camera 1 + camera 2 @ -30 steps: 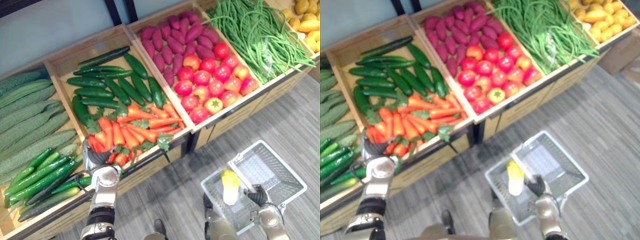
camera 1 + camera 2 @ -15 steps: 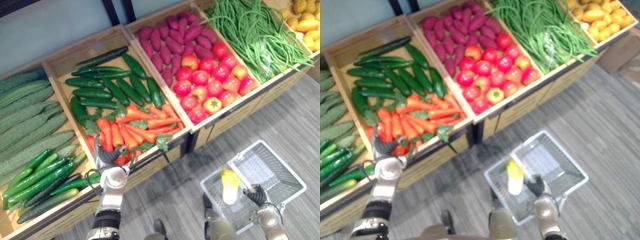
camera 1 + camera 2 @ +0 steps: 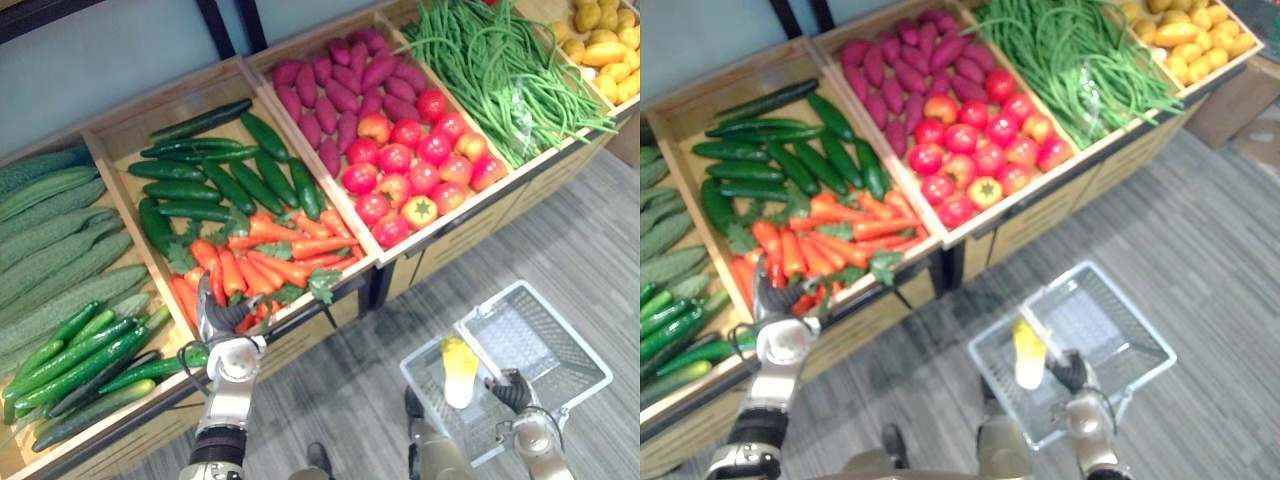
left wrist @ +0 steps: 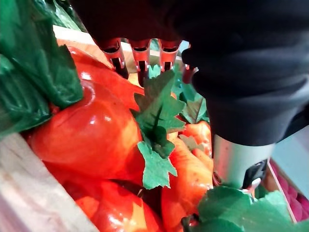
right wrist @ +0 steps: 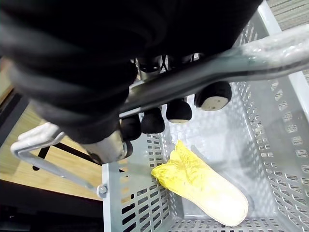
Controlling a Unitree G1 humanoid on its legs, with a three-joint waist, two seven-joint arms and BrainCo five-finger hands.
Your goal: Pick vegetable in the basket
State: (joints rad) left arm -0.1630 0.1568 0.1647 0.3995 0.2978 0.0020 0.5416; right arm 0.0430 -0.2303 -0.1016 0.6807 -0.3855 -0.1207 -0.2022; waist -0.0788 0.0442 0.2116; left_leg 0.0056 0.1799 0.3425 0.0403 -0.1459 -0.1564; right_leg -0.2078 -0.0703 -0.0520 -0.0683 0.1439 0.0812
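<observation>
Carrots (image 3: pixel 260 265): heaped at the front of the wooden crate (image 3: pixel 120 130), below the cucumbers (image 3: pixel 215 175), with green leaves (image 4: pixel 157 116) scattered among them. Lying nearest the aisle, they are the easiest vegetable to reach.
Left hand (image 3: pixel 222 318): set down on the front edge of the carrot heap. In the left wrist view the fingers (image 4: pixel 140 55) reach out over the top of the carrots and the thumb stands apart on the other side, so the hand is spread round them, not clamped.
Right hand (image 3: pixel 510 392): fingers (image 5: pixel 154 121) curled round the grey handle (image 5: pixel 231 63), carrying the basket (image 3: pixel 535 345) low over the floor, beside the stand, its mouth upward to take a drop.
Cabbage (image 5: pixel 203 186): pale yellow, lying in one corner of the basket and leaving most of the mesh floor free.
Stage: judged as the grasp, with no carrot lifted yet.
Risk: the slick, tightly packed carrots and loose leaves could let a finger slip or snag.
</observation>
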